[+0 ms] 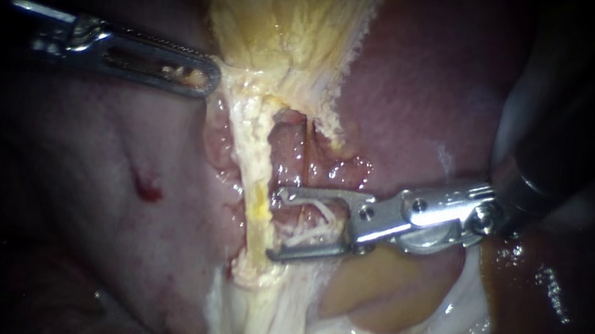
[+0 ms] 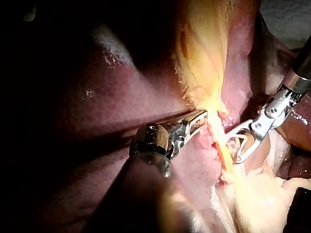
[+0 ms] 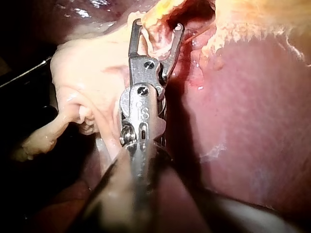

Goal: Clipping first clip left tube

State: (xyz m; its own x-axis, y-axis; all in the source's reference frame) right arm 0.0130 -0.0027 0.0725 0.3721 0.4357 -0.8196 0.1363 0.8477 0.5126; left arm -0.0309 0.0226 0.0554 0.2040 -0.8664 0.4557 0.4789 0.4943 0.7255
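Note:
The yellow gallbladder [image 1: 291, 19] hangs from above and narrows into a pale left tube [image 1: 255, 185] that runs down the middle. A thinner reddish right tube [image 1: 307, 142] lies beside it. My left instrument [image 1: 211, 80] comes in from the left, its jaws shut on the gallbladder's lower edge; in the left wrist view my left instrument [image 2: 204, 116] shows the same hold. My right instrument [image 1: 273, 222] stands with its jaws open, their tips at the left tube's right side and a whitish V-shaped clip between them. In the right wrist view my right instrument [image 3: 159, 25] straddles pale tissue.
Dark red liver [image 1: 431, 92] lies on both sides of the tubes. A small blood spot [image 1: 150, 190] marks the liver to the left. Pale fatty tissue [image 1: 274, 319] spreads below the jaws, with a glistening membrane [image 1: 459, 309] under the right shaft.

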